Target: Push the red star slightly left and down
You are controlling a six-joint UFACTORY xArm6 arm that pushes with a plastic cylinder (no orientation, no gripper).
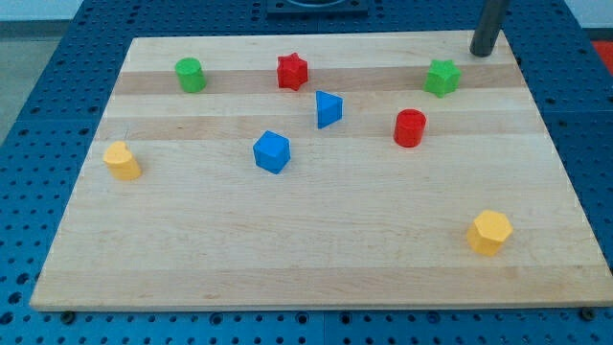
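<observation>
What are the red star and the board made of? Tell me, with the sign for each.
Red star: probably plastic, going by its uniform saturated colour and matte, lightly sheened faces. Board: wood, apparently smooth-finished, showing grain lines and glued strips of differing tone.

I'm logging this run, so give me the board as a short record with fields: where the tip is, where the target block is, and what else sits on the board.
tip: my tip at the view's top right, touching no block
target: red star, top centre, far to the tip's left
nearest to target: blue triangular block, lower right of it, apart
nearest to tip: green star
others: green cylinder, red cylinder, blue block, two yellow blocks
</observation>
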